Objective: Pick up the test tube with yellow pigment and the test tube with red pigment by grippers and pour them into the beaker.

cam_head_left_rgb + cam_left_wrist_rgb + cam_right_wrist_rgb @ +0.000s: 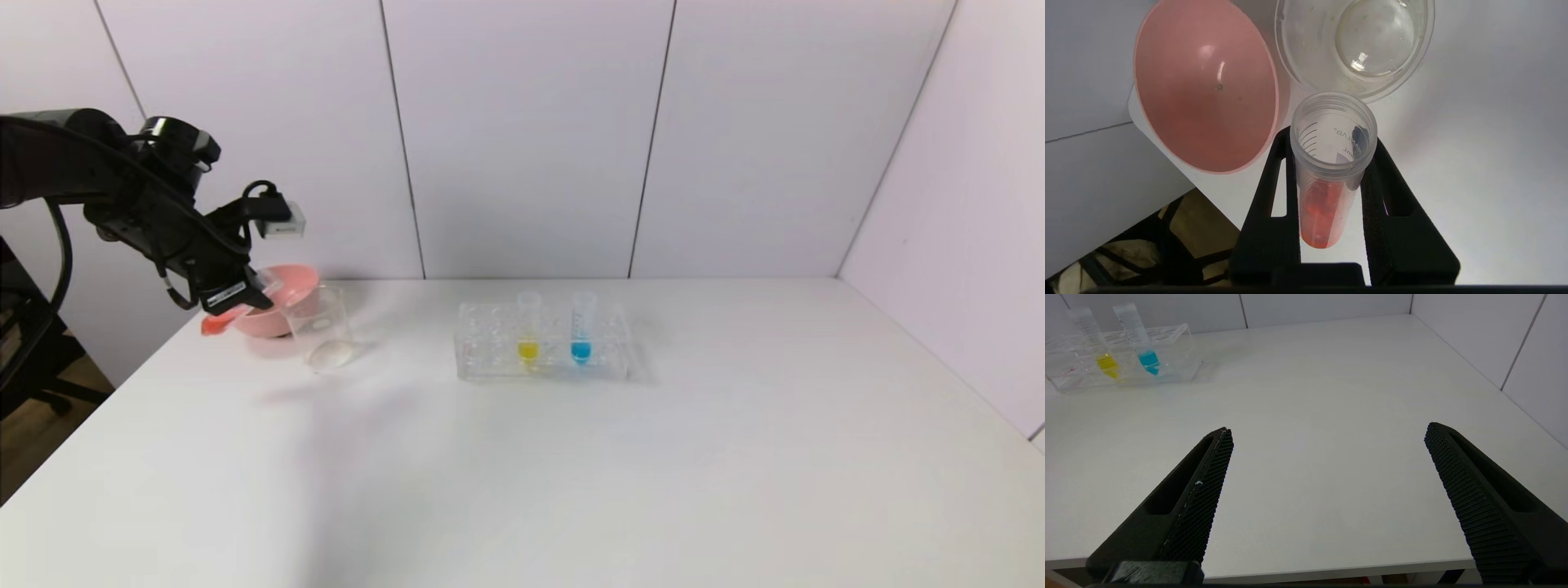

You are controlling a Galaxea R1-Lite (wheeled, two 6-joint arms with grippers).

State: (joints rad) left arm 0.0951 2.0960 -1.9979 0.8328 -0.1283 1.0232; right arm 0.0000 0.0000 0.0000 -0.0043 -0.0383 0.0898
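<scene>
While your left end effector (1331, 196) clamps the ribbed clear plastic tube of red pigment (1327, 179), the round glass beaker (1355, 45) sits at its 12 o'clock; the right end effector (1327, 473) gapes.

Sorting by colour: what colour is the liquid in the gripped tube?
Red-orange, clearest in the left wrist view: test tube with red pigment.

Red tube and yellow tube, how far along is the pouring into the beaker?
Done: the red tube is out of the rack, clamped in the left gripper. In hand: it is tilted with its mouth toward the beaker, red liquid still inside. Left: finishing that pour, then the yellow tube, which stands in the rack beside the blue one. The right gripper is open, empty.
</scene>
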